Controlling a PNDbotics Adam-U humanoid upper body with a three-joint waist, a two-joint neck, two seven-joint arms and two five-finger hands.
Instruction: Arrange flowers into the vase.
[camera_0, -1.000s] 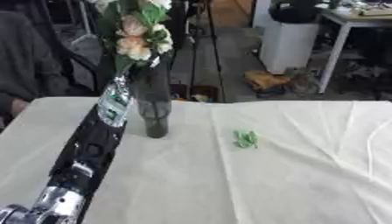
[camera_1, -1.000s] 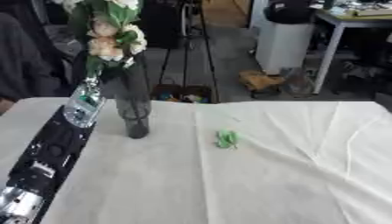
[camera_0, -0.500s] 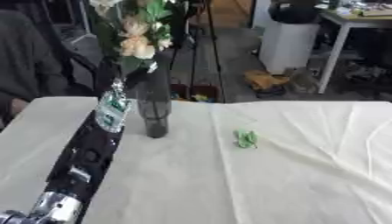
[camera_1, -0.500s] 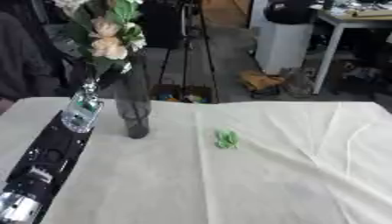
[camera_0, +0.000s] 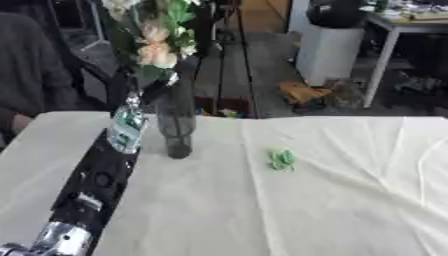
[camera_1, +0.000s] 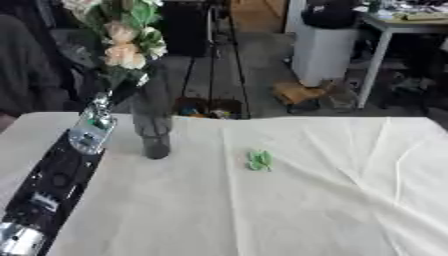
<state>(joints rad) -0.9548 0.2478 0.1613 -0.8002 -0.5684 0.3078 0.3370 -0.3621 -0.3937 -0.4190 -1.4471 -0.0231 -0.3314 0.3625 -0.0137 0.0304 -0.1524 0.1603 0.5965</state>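
Observation:
A tall dark glass vase (camera_0: 178, 122) stands on the white cloth at the back left. Right beside its mouth my left hand (camera_0: 147, 86) is open at the stems of a bunch of flowers (camera_0: 154, 41), peach and white blooms with green leaves. The bunch rises above and slightly left of the vase's rim. Whether the stems are inside the vase is hidden by the hand. My left arm (camera_0: 96, 175) runs up from the lower left corner. A small green sprig (camera_0: 282, 160) lies on the cloth to the right of the vase. My right hand does not show.
The table's white cloth (camera_0: 332, 200) is creased on the right. Beyond the far edge are a white bin (camera_0: 328, 47), a table leg (camera_0: 378, 62), a tripod and a seated person in dark clothes (camera_0: 31, 70) at the left.
My left wrist has sunk a little beside the vase. The flower bunch has stayed close to the vase's mouth, and the green sprig has not moved.

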